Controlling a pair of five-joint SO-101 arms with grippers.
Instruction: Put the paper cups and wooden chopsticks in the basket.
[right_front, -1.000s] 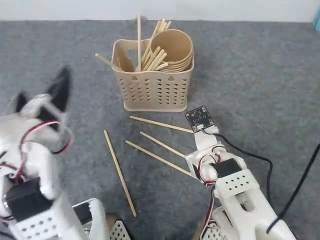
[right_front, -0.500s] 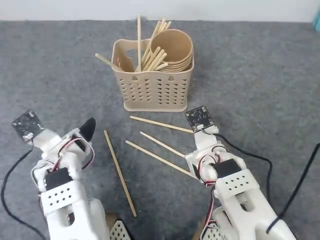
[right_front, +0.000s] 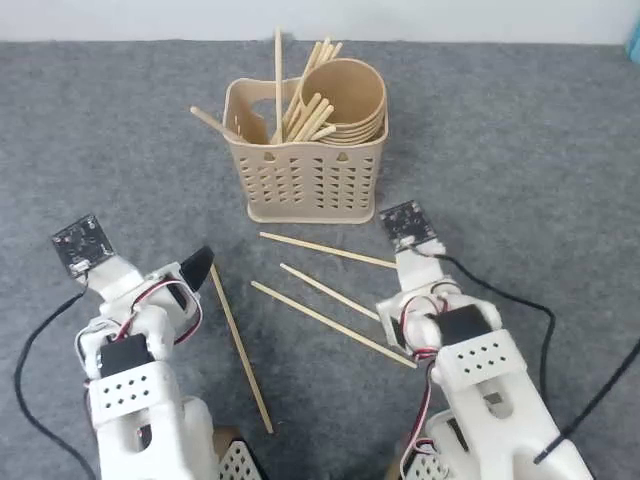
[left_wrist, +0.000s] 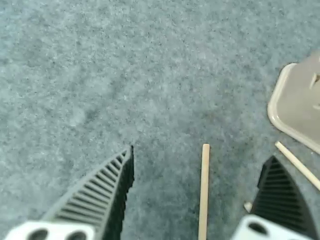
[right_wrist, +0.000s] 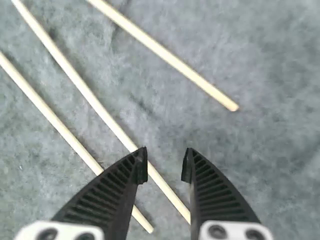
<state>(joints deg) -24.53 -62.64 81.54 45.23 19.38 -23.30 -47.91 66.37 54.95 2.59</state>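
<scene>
1. Left pincer (left_wrist: 201, 155), left wrist view: jaws wide, empty, astride the tip of one chopstick (left_wrist: 204, 195), lower centre. I judge a tip grip would swing, so I'd lower straight and grip further along. The basket (left_wrist: 295, 110) corner is cut off at the right edge.
2. Right wrist view: right pincer (right_wrist: 165, 152) narrow, empty, over another chopstick (right_wrist: 90, 95). Stick ends leave frame.
3. High view: paper cups (right_front: 345, 95) in basket, upper centre. Four chopsticks (right_front: 325, 250) loose on carpet (right_front: 520, 150) below. Cup count unreadable.

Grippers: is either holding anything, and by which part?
Nothing is held. The left gripper and right gripper are both open, above loose chopsticks.
</scene>
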